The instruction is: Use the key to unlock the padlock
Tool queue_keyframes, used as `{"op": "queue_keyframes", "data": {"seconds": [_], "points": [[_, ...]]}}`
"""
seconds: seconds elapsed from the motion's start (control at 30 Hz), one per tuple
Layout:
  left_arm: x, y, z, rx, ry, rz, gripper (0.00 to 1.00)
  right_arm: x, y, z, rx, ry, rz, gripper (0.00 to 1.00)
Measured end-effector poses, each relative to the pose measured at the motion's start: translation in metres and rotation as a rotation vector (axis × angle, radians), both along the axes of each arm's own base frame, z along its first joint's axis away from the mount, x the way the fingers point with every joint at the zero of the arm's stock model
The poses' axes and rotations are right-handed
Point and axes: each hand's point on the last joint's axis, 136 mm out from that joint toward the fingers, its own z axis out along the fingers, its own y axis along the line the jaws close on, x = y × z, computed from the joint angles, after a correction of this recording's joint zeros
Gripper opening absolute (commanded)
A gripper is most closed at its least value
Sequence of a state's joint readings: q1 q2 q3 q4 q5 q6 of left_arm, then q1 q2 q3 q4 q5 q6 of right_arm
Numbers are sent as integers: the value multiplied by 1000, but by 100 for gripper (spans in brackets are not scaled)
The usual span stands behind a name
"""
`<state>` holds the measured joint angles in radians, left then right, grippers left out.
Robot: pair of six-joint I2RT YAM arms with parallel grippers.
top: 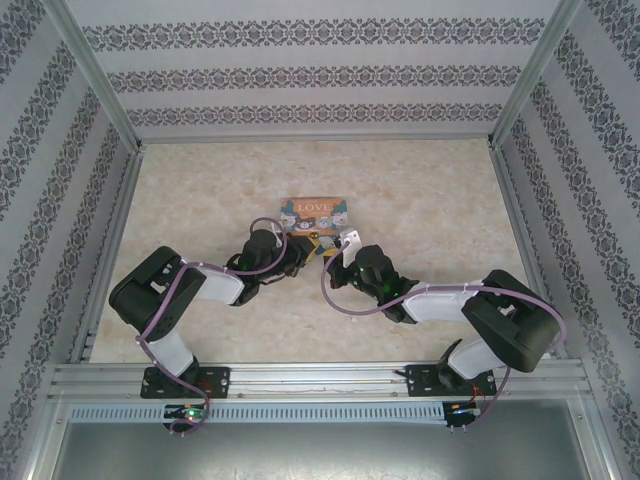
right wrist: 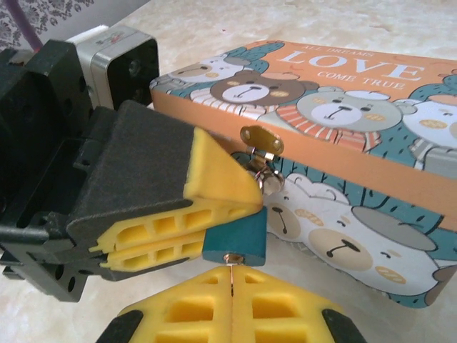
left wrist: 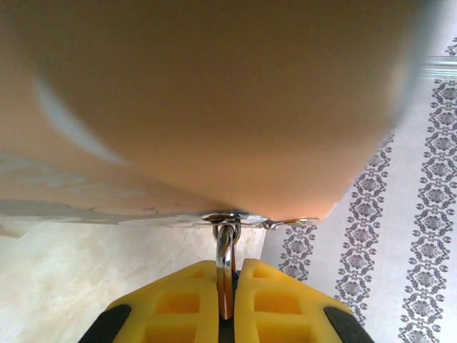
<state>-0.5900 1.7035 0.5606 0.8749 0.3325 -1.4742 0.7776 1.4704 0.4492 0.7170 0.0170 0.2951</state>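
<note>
The blue padlock (right wrist: 239, 239) hangs by its silvery shackle (left wrist: 226, 250) from the hasp (right wrist: 260, 139) on the front of the "LOVE" tin (right wrist: 343, 143). My left gripper (right wrist: 211, 232) comes in from the left and is shut on the padlock's shackle. In the left wrist view the left gripper (left wrist: 226, 286) pinches the shackle just under the tin (left wrist: 214, 107). My right gripper (right wrist: 232, 286) is shut on the thin key (right wrist: 232, 275), whose tip sits in the keyhole on the padlock's underside. Both grippers, left (top: 300, 248) and right (top: 335, 250), meet at the tin's near edge (top: 316, 212).
The tin lies flat on the pale marbled table (top: 200, 200), just beyond the two grippers. Patterned walls (top: 300, 80) and aluminium frame posts (top: 95, 80) close in the table at the back and sides. Both arms bend inward over the near half of the table.
</note>
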Motion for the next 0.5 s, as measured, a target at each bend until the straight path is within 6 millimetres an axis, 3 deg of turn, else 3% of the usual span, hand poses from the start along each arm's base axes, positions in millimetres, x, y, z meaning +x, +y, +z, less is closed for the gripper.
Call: {"op": "queue_keyframes", "data": {"seconds": [0.3,0.5], "points": [[-1,-1,-3,6,6,-2,11,5,-3,2,15,0,-19,0],[-4,-4,-3,4,8,-15,6,-1,-12,3,-42,-62,9,26]]}}
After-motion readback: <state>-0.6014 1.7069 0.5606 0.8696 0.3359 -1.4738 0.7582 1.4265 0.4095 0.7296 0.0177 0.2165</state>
